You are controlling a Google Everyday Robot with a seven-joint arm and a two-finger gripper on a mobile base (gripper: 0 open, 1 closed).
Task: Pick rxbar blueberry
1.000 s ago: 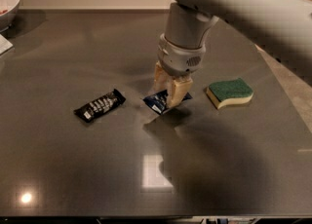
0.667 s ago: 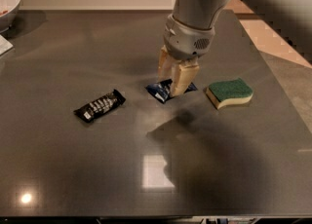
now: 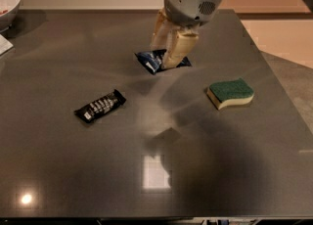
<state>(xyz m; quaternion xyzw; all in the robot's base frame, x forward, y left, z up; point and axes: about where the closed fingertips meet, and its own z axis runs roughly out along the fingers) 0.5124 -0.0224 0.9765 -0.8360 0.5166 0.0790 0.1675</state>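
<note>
rxbar blueberry (image 3: 149,60): small flat bar with a glossy dark blue wrapper and white lettering on the left part. It sits upper centre of the frame, lying roughly horizontal and slightly tilted. The gripper (image 3: 162,56) comes down from the top of the frame and its two fingers pinch the bar's middle. Both ends stick out, left and right.

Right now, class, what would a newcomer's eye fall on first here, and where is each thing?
First comes the robot's hand at the upper middle, closed on the blue rxbar blueberry over the far part of the dark table. Next are the black-wrapped bar, lying left of centre, and the green sponge, lying to the right.
</note>
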